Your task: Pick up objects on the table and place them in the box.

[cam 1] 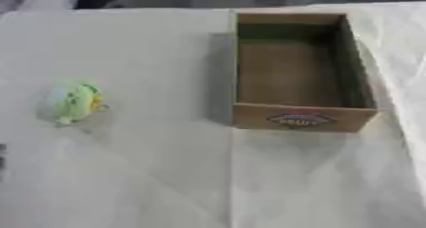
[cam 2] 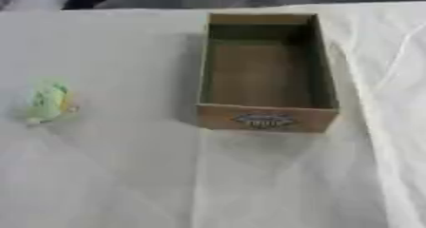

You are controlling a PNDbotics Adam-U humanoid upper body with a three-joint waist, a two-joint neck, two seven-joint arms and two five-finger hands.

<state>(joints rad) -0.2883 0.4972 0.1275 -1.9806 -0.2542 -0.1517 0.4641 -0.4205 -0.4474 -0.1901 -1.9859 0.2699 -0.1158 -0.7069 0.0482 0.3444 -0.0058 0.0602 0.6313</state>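
Hands out of view; green toy lies left of box.

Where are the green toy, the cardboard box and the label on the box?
green toy (cam 1: pixel 77 102), left eye view, middle of its body
cardboard box (cam 1: pixel 301 119), left eye view, front wall
label (cam 2: pixel 264 120), right eye view, its centre

An open cardboard box stands right of centre, its walls upright and its top unblocked. At the left lies a small green and yellow object, well apart from the box. Between them the white-covered table is bare, and the whole lower half of the frame is unobstructed too.
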